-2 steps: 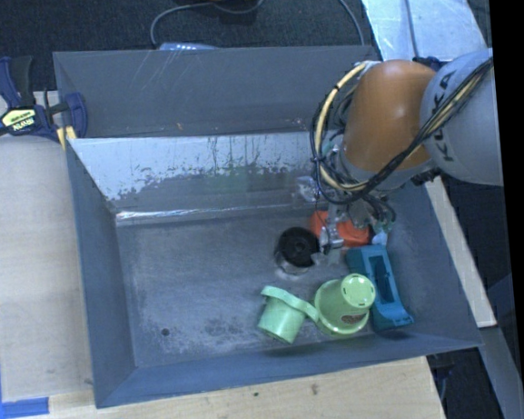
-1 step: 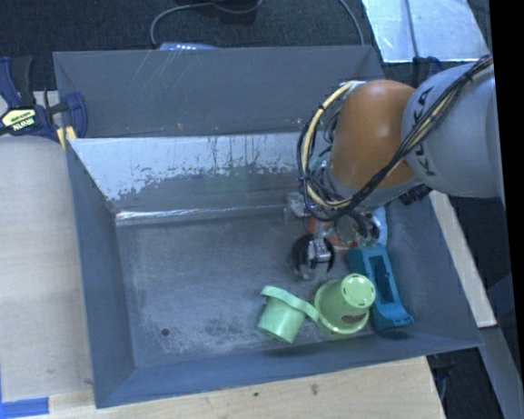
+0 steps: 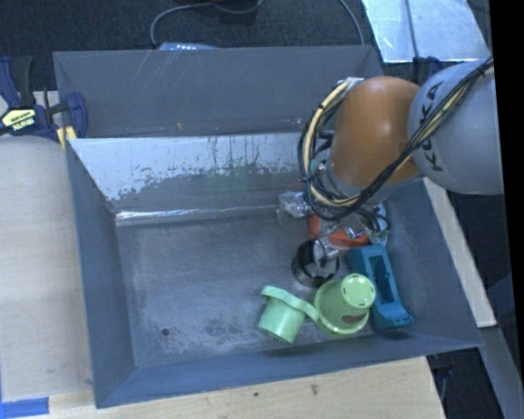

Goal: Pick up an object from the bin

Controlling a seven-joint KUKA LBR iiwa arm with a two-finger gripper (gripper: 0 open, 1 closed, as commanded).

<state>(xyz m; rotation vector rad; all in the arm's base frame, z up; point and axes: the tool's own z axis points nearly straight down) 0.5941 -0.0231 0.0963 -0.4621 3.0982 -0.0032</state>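
The gripper [image 3: 314, 261] hung low at the 4 o'clock part of the bin [image 3: 159, 286]. Whether it was wide or narrow could not be told. Nearest things: green cup [image 3: 346, 304] at its 5 o'clock, blue plastic piece [image 3: 385, 292] at 4 o'clock.

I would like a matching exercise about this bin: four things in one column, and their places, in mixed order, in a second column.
Things:
1. pale green cup
2. yellow-green cup
3. blue block
4. gripper

Places:
A. rightmost of the three loose things
B. leftmost of the three loose things
C. higher in the view than both cups
D. between the other cup and the block

Pairs: 1-B, 2-D, 3-A, 4-C.
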